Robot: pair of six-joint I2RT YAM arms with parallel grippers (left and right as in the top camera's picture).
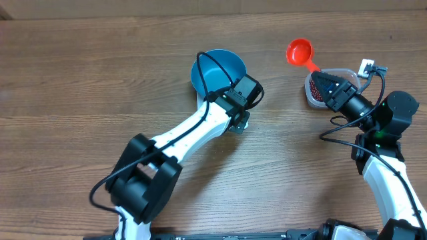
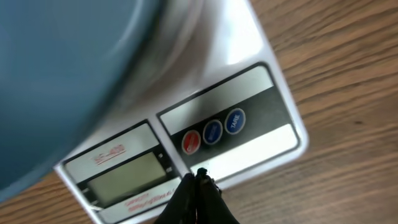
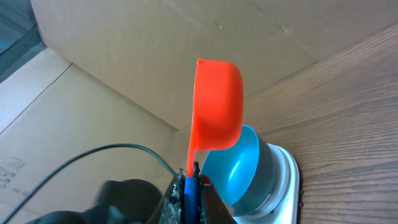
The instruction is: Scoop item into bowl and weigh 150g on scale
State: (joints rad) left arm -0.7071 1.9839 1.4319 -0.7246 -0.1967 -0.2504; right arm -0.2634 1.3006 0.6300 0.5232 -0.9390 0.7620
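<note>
Beans (image 1: 313, 94) in tub (image 1: 344, 72), under R claw (image 1: 321, 76), clamped on scoop (image 1: 299, 51)

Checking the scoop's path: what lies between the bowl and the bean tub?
Bare table and part of the left pincer, seen overhead. The scoop, in the right pincer, shows just off that line, near the tub.

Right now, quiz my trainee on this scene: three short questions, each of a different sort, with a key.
1. True or false: the blue bowl stands on the scale.
2. The right gripper is shut on: A the orange scoop; B the bowl's rim; C nothing.
3. Fill in: the beans lie in the clear ____.

Key: 1 true; 2 A; 3 tub.
</note>
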